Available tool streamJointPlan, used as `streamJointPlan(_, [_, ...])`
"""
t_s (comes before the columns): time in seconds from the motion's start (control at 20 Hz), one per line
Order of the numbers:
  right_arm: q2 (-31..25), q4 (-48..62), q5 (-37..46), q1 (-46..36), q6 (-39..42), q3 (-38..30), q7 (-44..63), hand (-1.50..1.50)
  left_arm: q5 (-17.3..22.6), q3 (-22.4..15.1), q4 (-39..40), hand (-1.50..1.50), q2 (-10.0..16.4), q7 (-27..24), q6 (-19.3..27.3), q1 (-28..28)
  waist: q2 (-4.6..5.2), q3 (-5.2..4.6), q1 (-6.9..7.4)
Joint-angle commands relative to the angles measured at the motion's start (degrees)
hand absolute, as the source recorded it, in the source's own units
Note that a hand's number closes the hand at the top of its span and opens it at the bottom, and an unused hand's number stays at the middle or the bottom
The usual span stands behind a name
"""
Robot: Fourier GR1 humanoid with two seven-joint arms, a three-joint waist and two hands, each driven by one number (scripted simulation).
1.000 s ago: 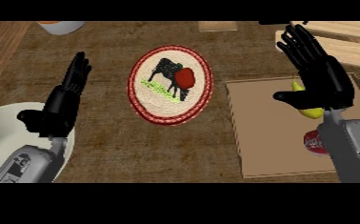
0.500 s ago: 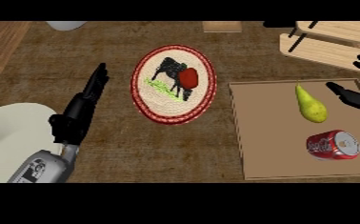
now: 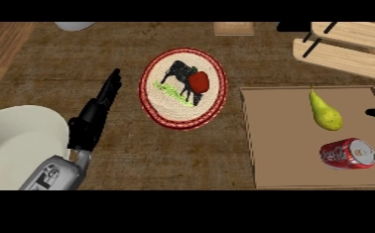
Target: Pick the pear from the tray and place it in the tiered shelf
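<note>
A yellow-green pear [image 3: 324,112] lies on the brown tray [image 3: 278,143] at the right, stem pointing away from me. The wooden tiered shelf [image 3: 343,53] stands just beyond the tray at the top right. Only a small black tip of my right hand [image 3: 370,112] shows at the right edge, a little right of the pear and not touching it. My left hand [image 3: 93,113] rests open at the left, seen edge-on with fingers straight and pointing away, holding nothing.
A red soda can [image 3: 348,153] lies on its side on the tray, near the pear. A round woven plate [image 3: 183,89] with a dark and red picture sits mid-counter. A white rounded object [image 3: 26,133] is at the lower left, a grey bowl [image 3: 73,26] and a wooden block [image 3: 234,28] at the back.
My right hand, which hovered over the pear, has drawn off to the right edge, uncovering the pear and the can. My left hand has turned edge-on. The pear has not moved on the tray.
</note>
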Motion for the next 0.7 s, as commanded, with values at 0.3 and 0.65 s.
streamJointPlan(0.3, [-7.13,-5.49,10.32,-6.49,5.39,8.90,10.60,-1.50,-1.90,0.51,0.87,0.00,-2.70,0.60,-0.43,0.16,-0.27,-0.66,-0.63])
streamJointPlan(0.65, [-15.13,-14.50,19.15,-6.26,11.94,16.37,15.23,-1.50,-0.69,3.32,1.30,0.00,-1.02,0.04,-2.80,1.25,-0.44,-0.69,-1.30])
